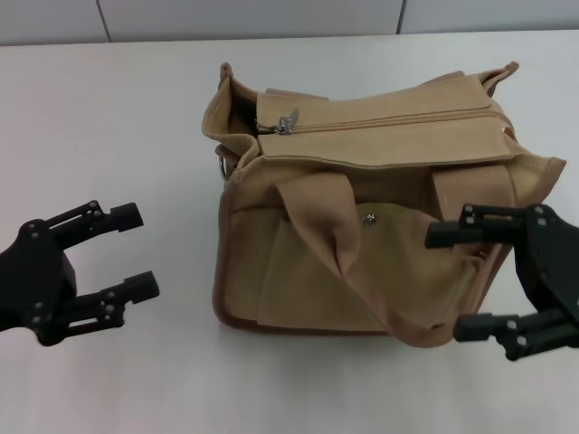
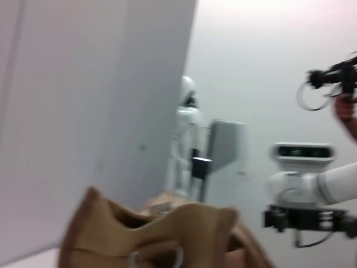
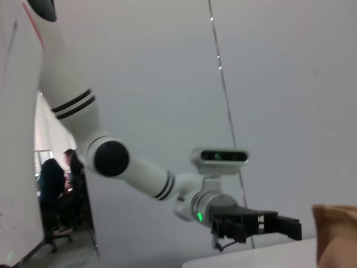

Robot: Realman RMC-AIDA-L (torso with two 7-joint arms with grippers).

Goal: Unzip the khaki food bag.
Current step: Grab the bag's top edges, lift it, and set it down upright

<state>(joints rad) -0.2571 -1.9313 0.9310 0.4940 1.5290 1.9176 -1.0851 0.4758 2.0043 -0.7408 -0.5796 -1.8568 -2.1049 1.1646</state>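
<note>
The khaki food bag (image 1: 362,226) stands on the white table in the head view, boxy and tan, with a webbing handle draped over its front snap pocket. Its zipper runs across the top, and the silver pull (image 1: 288,122) sits at the bag's left end. A metal ring (image 1: 221,163) shows on the left side. My left gripper (image 1: 137,251) is open, above the table, a short gap left of the bag. My right gripper (image 1: 452,282) is open at the bag's front right corner, fingers pointing at it. The left wrist view shows the bag's end (image 2: 162,234) close up.
A pale wall with panel seams (image 1: 271,18) rises behind the table (image 1: 109,117). In the right wrist view the left arm and its gripper (image 3: 279,226) show across the table, and people sit in the background.
</note>
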